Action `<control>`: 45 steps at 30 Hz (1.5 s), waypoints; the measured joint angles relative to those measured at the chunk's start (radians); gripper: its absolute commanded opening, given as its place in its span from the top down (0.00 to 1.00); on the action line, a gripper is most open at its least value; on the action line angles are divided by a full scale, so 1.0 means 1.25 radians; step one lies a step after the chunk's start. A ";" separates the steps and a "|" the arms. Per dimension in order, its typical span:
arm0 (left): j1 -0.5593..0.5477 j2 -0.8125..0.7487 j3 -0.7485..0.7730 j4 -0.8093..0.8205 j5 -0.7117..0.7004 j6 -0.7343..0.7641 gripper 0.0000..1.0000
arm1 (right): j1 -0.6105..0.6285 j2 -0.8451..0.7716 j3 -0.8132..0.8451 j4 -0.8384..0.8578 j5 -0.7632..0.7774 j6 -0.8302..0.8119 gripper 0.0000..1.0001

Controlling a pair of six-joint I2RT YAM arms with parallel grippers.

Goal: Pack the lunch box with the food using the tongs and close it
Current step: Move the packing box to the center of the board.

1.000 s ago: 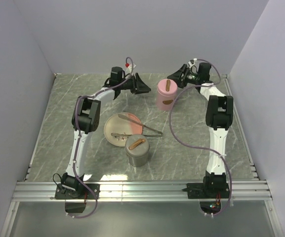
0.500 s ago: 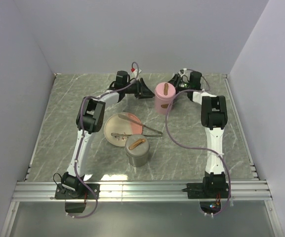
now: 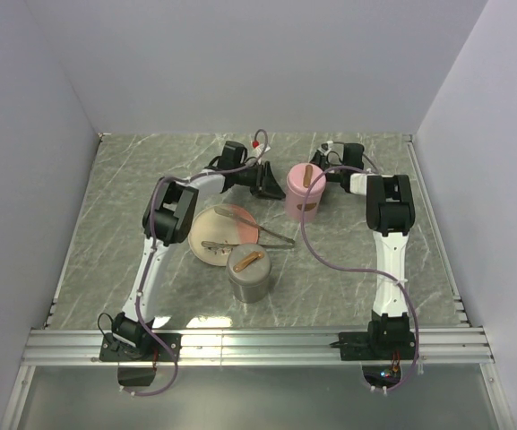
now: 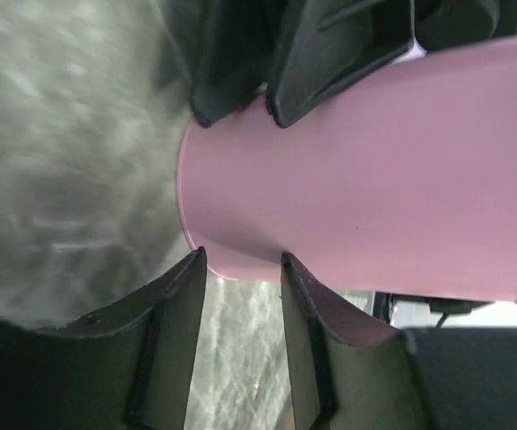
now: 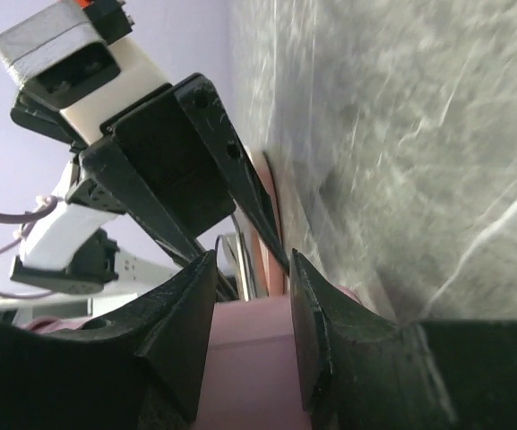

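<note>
Left gripper (image 4: 240,260) and right gripper (image 5: 249,260) flank the pink lunch box (image 3: 301,199).
Each has its jaws partly apart with nothing between them, fingertips at the box's opposite sides. The tongs (image 3: 254,226) lie across the plate (image 3: 201,229) nearby.

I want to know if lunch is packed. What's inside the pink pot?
The inside is hidden: a pink lid with a brown handle sits on top of the pot. What it holds cannot be seen.

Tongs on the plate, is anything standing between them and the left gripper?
Nothing visible. The left gripper sits beside the pink container; only tabletop lies between it and the tongs lying across the plate.
</note>
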 measured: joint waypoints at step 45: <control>0.114 -0.179 -0.103 0.070 -0.010 -0.017 0.51 | 0.062 0.023 0.057 -0.301 -0.145 -0.251 0.60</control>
